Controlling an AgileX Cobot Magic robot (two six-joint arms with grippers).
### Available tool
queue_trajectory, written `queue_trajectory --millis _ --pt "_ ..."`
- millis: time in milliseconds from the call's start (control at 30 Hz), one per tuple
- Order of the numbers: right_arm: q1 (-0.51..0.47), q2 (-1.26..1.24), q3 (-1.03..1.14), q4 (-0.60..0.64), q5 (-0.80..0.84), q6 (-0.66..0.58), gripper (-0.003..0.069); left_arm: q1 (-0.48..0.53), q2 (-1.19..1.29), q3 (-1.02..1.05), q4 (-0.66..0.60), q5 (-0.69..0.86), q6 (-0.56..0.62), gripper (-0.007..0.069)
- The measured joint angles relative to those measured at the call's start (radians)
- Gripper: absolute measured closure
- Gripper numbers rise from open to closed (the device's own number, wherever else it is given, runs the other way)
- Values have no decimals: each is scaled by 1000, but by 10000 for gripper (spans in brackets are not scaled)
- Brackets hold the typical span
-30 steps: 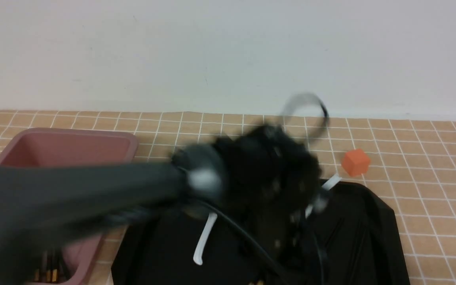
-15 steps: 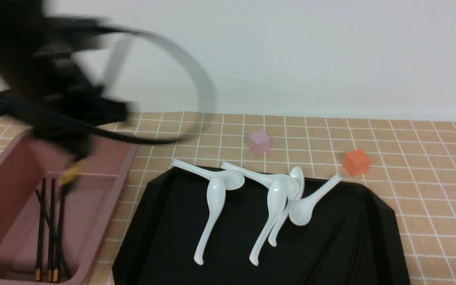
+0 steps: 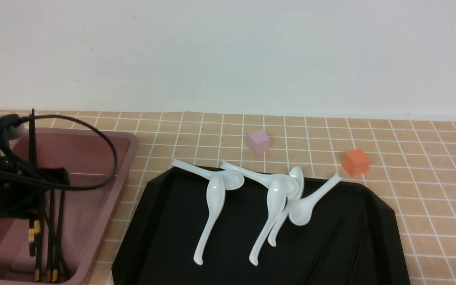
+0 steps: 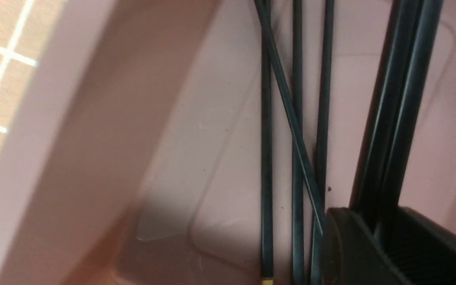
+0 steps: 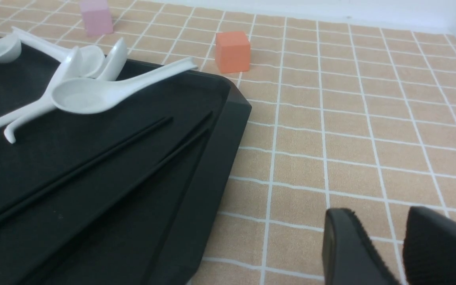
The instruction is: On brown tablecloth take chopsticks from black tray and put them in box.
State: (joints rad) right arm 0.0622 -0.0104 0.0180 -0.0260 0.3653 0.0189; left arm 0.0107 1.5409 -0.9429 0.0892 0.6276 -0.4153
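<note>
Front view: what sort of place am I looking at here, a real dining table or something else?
Most likely a staged tabletop for robot practice, not a real dining room: a tile-print tablecloth against a bare white wall, a black tray of soup spoons, plus a pink cube and an orange cube.

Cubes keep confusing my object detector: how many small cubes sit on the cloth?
2. A small pale-pink cube sits beyond the far rim of the glossy black tray; a small orange cube sits by its far right corner. No others show.
</note>
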Motion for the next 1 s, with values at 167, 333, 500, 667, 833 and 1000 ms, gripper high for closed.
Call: queue_trajectory --millis 167,333,500,667,833,1000 --pt "0 0 0 0 0 0 419 1 7 2 -5 13 0 376" --pt "0 0 0 0 0 0 419 1 -8 -19 -23 95 0 274" --pt "0 0 0 0 0 0 419 1 -86 -70 -58 213 27 347" --pt "0 0 0 0 0 0 419 1 -227 -67 -162 332 145 585" --pt "0 0 0 0 0 0 419 1 -443 41 -275 374 260 637" --pt "0 0 0 0 0 0 419 1 -705 212 -397 320 350 637"
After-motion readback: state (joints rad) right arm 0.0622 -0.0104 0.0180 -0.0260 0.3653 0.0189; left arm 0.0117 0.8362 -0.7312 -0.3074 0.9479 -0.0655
